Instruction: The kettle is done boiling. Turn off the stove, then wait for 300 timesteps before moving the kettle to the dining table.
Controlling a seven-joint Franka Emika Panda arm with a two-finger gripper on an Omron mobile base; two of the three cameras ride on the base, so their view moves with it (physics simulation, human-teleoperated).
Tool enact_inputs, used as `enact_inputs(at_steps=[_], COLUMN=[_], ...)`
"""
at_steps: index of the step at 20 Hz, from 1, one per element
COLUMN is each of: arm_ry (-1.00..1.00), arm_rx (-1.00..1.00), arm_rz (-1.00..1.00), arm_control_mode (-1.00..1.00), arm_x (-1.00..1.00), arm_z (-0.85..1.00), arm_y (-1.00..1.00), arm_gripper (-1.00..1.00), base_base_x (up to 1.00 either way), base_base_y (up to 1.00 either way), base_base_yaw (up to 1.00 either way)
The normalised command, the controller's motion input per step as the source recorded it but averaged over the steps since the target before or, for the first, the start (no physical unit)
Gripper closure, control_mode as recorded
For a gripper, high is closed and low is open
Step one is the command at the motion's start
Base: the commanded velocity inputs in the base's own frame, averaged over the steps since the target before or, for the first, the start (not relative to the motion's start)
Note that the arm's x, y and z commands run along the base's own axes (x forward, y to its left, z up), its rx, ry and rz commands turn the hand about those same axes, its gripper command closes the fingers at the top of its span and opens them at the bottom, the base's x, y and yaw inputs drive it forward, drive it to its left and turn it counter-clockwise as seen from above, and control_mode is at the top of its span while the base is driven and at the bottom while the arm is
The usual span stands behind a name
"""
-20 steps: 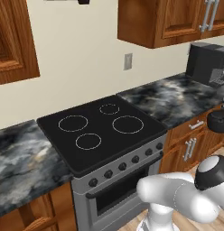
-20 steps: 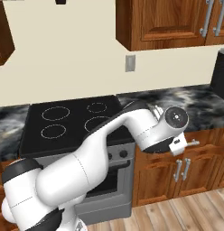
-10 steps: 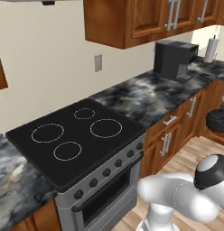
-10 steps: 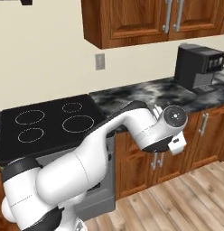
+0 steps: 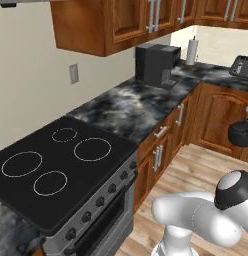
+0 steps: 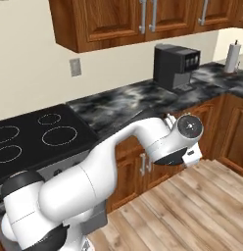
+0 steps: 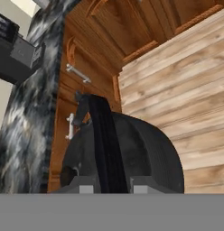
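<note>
The end effector (image 7: 109,188) was closed on the handle of the kettle (image 7: 145,153), which hung directly beneath it above the wooden floor (image 7: 186,76), beside the marbled surface (image 7: 28,113).

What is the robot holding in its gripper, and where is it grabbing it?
The gripper holds the dark kettle by the black handle arching over its top, with a finger on each side of it.
</note>
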Motion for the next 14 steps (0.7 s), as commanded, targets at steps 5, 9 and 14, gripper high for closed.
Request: enact_inputs(at_steps=[5, 9, 14], arm_ry=[0.00, 0.00, 0.00], arm_rx=[0.00, 0.00, 0.00], arm_rz=[0.00, 0.00, 0.00], arm_control_mode=[1.00, 1.00, 1.00], arm_x=[0.00, 0.00, 0.00], arm_z=[0.00, 0.00, 0.00], arm_y=[0.00, 0.00, 0.00], arm_gripper=[1.00, 1.00, 1.00], base_base_x=[0.00, 0.00, 0.00], base_base_y=[-0.20, -0.16, -0.16], base_base_yaw=[-0.37, -0.38, -0.38])
